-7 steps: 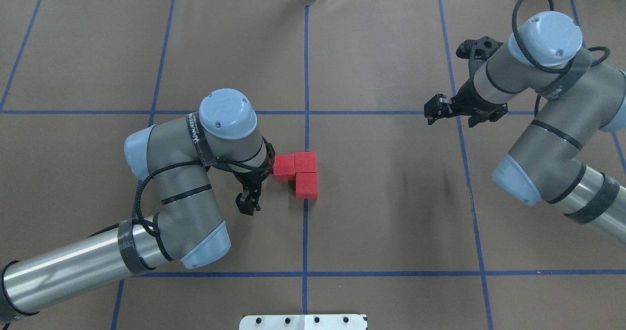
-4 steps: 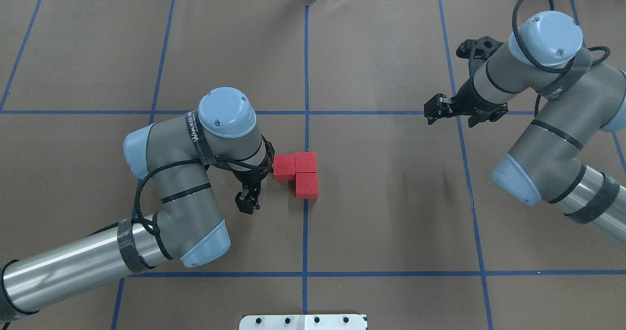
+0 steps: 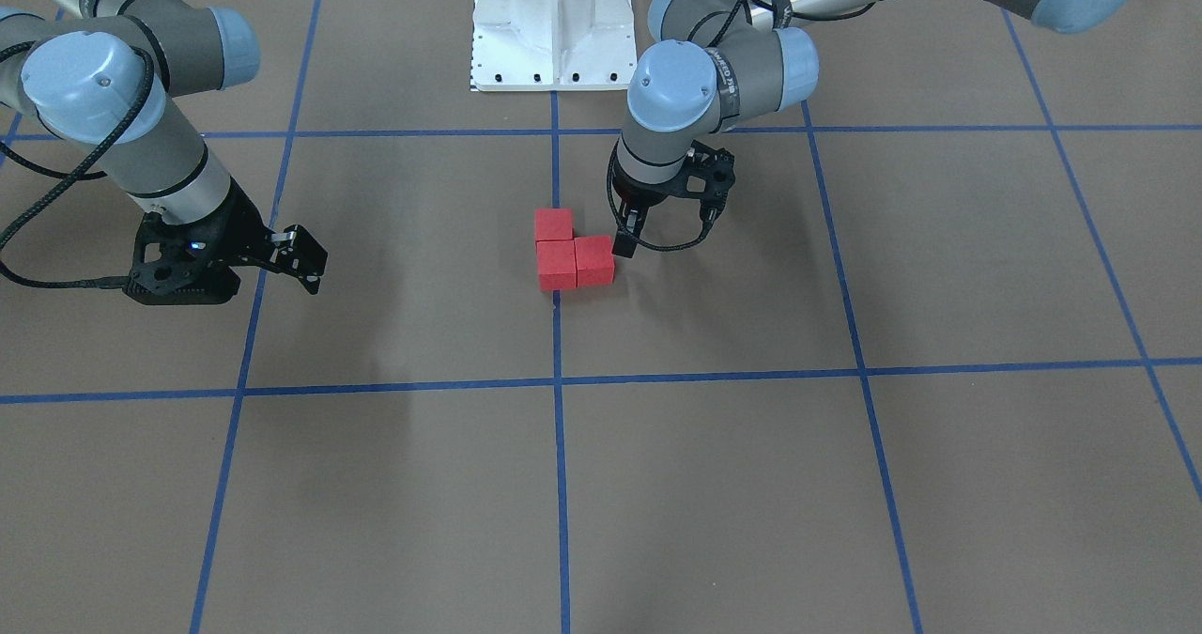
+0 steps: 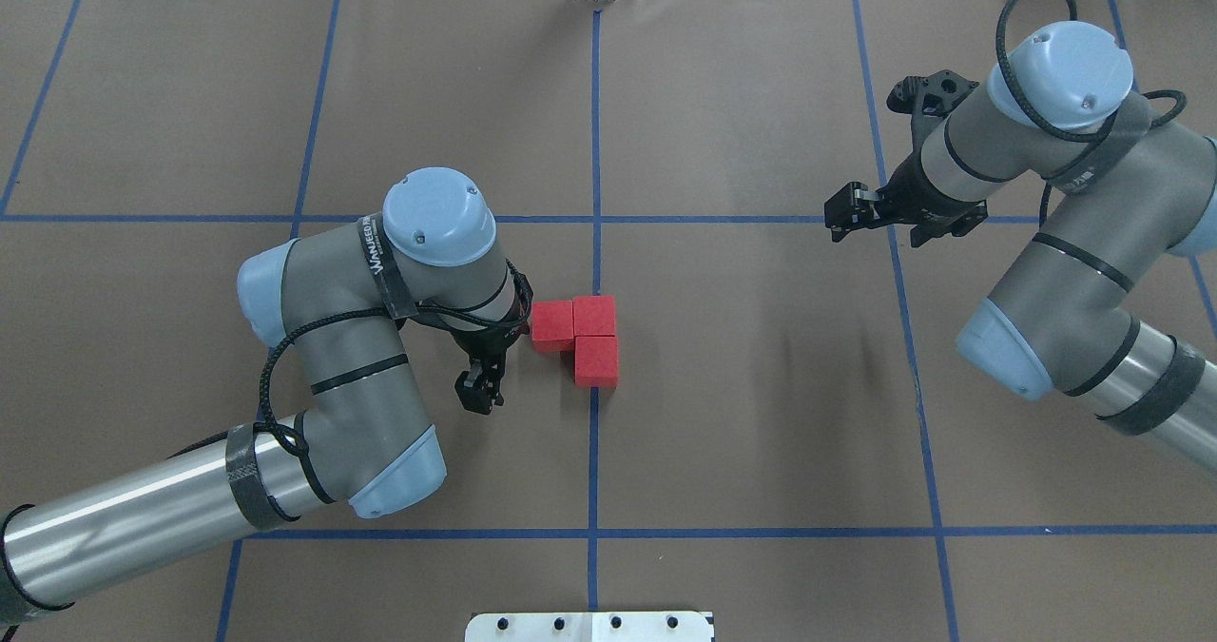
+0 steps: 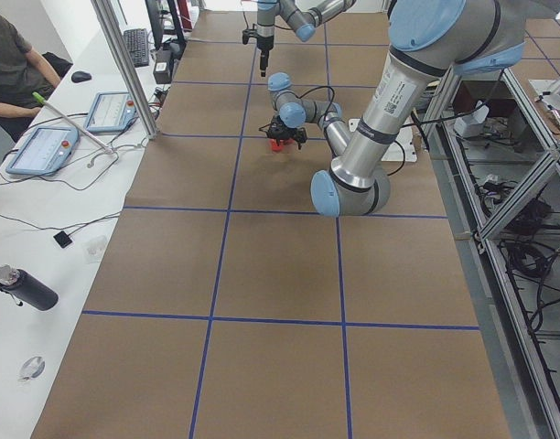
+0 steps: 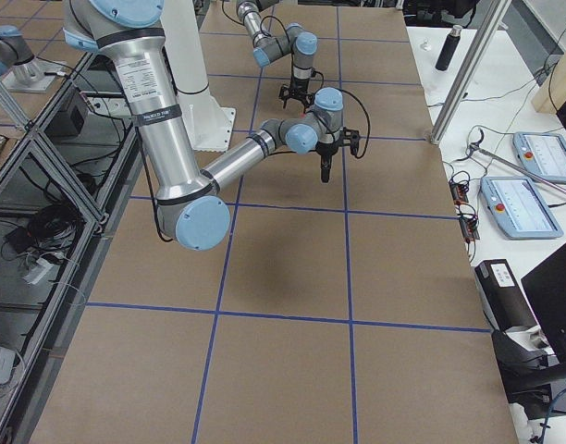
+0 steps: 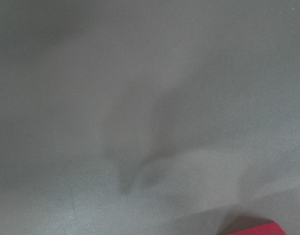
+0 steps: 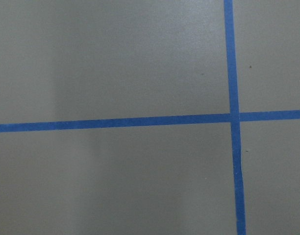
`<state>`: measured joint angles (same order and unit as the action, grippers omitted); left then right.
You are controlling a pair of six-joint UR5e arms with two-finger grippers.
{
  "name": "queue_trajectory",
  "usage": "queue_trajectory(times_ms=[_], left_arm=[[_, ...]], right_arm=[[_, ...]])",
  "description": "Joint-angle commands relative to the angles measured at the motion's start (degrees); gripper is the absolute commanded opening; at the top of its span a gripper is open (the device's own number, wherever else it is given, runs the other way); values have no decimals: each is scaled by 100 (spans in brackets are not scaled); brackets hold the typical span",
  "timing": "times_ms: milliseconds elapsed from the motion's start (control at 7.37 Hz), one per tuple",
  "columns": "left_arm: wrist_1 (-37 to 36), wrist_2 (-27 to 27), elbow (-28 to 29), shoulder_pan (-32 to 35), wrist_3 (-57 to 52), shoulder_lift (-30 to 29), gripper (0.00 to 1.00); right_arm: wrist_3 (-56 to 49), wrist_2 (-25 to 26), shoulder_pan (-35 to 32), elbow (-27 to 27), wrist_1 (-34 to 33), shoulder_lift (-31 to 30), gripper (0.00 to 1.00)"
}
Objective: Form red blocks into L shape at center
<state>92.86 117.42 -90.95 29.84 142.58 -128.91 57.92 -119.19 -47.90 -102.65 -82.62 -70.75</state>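
left gripper [image 4: 478, 397] sits low beside the red blocks [image 4: 582, 330], jaws wide open, empty. blocks touch in an l on the centre line [image 4: 593, 452]. probably light, stiff, matte, grippy. pinch free opposite faces; a nudge would shift neighbours.

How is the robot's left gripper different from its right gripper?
The left gripper is close beside the red blocks; the right gripper is far from them, over a blue tape crossing. The left gripper seems low by the table; the right gripper seems higher. Both are black and hold nothing.
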Motion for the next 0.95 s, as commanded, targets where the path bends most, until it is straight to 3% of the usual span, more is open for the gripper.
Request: queue_trajectory(times_ms=[0,136,543,814], left_arm=[[-118,9,-168,223,-132,32,100],[-154,9,-482,372,-542,85,100],[-110,18,-2186,802,-3139,1933,100],[-58,79,-2410,1372,-4626,2526,100]], right_arm=[[0,1,0,0,0,0,100],[0,-7,-52,-26,0,0,100],[-97,-121,-526,-27,0,-184,100],[-602,-427,-956,-35,-9,-473,100]])
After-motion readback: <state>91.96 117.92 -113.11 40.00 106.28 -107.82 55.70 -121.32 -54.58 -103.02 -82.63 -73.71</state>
